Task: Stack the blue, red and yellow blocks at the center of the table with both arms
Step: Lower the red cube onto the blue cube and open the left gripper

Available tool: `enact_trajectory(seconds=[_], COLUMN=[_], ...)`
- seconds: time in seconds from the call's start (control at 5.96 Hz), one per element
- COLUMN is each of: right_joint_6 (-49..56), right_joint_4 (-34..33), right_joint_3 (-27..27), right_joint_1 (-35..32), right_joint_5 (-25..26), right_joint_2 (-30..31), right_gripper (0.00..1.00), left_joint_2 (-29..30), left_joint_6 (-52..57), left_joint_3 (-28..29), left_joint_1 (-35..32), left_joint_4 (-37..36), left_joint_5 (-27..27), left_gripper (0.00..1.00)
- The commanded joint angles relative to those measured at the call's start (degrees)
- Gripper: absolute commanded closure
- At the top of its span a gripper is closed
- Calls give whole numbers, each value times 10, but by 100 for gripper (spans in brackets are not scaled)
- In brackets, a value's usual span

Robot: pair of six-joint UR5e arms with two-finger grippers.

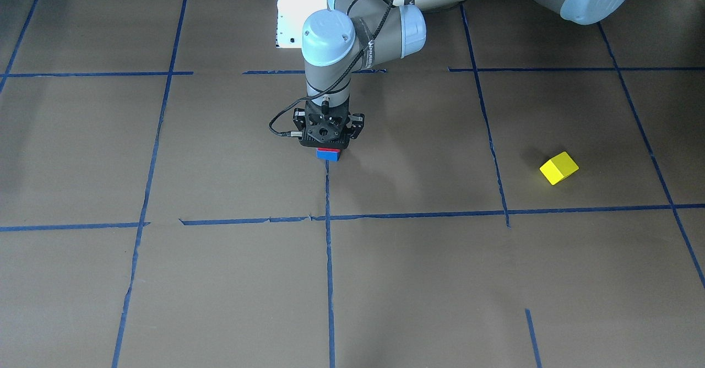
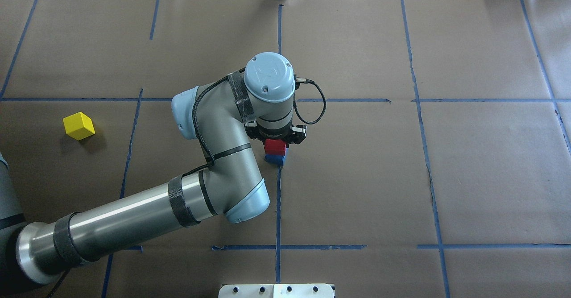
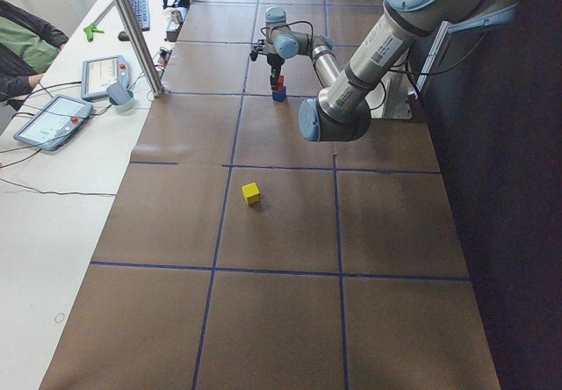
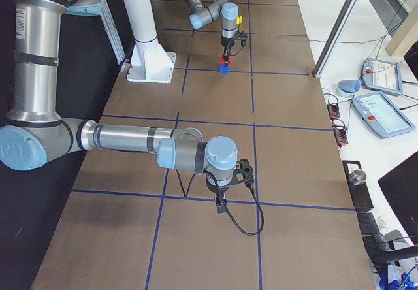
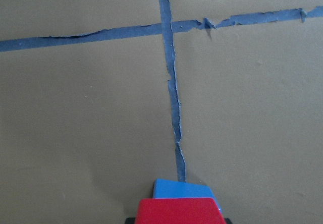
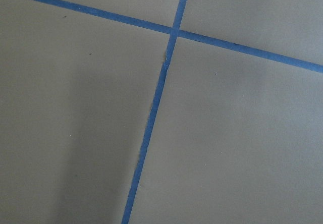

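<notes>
Jaws of the left gripper point(image 1: 329, 146) pinch a small red cube block point(image 2: 274, 146) by its sides. The red block rests on top of a small blue cube block point(image 2: 274, 159), which stands partway along a blue tape line near the centre of the brown paper-covered worktop point(image 2: 446, 177). A yellow cube block point(image 2: 79, 126) lies alone, well apart, on the robot's left. The right gripper point(image 4: 222, 203) hangs low over the worktop; whether its jaws are spread cannot be told.

The red block point(image 2: 274, 146) sits atop the blue block point(image 2: 275, 159), yellow block point(image 2: 79, 126) well apart.
</notes>
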State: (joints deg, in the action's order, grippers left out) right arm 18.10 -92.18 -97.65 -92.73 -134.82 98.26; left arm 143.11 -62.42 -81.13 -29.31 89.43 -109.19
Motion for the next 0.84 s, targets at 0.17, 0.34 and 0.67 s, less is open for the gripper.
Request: enact_trajectory(seconds=[0.17,0.34,0.67], right_joint_6=[-1,-1,-1], right_joint_4=[1,0,0], right_joint_3=[0,0,0], right_joint_1=[0,0,0], right_joint_5=[0,0,0], right_joint_2=[0,0,0], right_gripper=[0,0,0], left_joint_2=[-2,-3,-4], left_joint_6=[-1,-4,-3], left_joint_3=[-1,-3,-38], left_joint_1=[0,0,-55], left_joint_4=[1,1,-8], left_joint_5=[0,0,-64], left_gripper=[8,0,0])
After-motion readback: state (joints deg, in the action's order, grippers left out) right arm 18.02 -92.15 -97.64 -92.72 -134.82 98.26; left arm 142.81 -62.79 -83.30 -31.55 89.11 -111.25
